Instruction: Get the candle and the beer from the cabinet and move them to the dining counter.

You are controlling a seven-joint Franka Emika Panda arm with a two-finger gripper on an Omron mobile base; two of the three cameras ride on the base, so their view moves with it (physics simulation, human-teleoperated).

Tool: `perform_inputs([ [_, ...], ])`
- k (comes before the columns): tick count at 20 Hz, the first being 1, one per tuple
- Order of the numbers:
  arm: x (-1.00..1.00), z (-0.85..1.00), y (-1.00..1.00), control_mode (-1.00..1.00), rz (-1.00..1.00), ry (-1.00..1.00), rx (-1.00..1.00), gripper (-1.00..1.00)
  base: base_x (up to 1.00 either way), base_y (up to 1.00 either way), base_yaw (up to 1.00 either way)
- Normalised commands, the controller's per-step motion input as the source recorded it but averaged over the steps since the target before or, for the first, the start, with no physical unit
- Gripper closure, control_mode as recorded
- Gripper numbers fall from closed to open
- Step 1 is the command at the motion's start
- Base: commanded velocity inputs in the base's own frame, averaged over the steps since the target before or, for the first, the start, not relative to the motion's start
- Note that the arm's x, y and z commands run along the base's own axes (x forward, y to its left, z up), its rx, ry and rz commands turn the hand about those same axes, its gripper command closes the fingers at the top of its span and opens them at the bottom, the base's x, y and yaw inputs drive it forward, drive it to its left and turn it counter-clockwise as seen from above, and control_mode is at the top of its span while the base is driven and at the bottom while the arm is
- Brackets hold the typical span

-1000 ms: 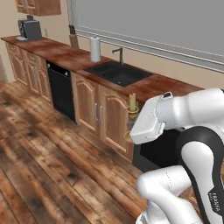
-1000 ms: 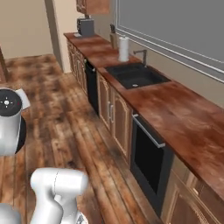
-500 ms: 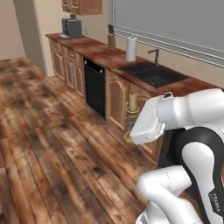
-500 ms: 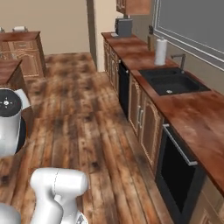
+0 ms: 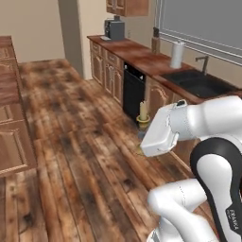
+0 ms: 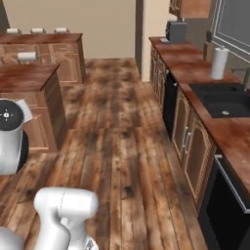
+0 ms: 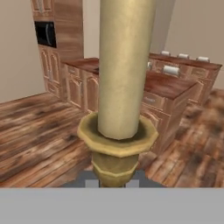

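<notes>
One wood-plank floor spreads across the kitchen, the widest thing in both base views. One long run of brown lower cabinets with a reddish wood counter lines the right wall; set in it are one black sink with one faucet, and one black dishwasher front. One dining counter, an island with a reddish-brown top and light wood sides, stands at the left of the right base view; in the hand view it lies behind the candle. Behind it, a second counter along the far wall has three pale stool backs standing behind it. One grey coffee machine sits at the far end of the wall counter, and one white paper towel roll stands upright near the sink. One cream candle in its brass holder is carried upright above the floor, just in front of the white arm. The gripper is clamped on the holder's stem, above its base, its jaws closed against it from both sides. One candle only; the taper rises straight through the hand view.
</notes>
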Motion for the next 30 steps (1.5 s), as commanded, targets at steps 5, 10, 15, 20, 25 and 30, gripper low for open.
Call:
perform_inputs([
  [5, 0.0, 0.0, 0.0, 1.0, 0.0, 0.0, 0.0, 1.0, 0.42, 0.01, 0.38],
  [10, 0.0, 0.0, 0.0, 1.0, 0.0, 0.0, 0.0, 1.0, 0.73, 0.0, 0.37],
  [15, 0.0, 0.0, 0.0, 1.0, 0.0, 0.0, 0.0, 1.0, 0.99, -0.15, 0.33],
  [20, 0.0, 0.0, 0.0, 1.0, 0.0, 0.0, 0.0, 1.0, 1.0, -0.25, 0.31],
  [25, 0.0, 0.0, 0.0, 1.0, 0.0, 0.0, 0.0, 1.0, 1.0, -0.35, 0.33],
  [30, 0.0, 0.0, 0.0, 1.0, 0.0, 0.0, 0.0, 1.0, 1.0, -0.42, 0.35],
])
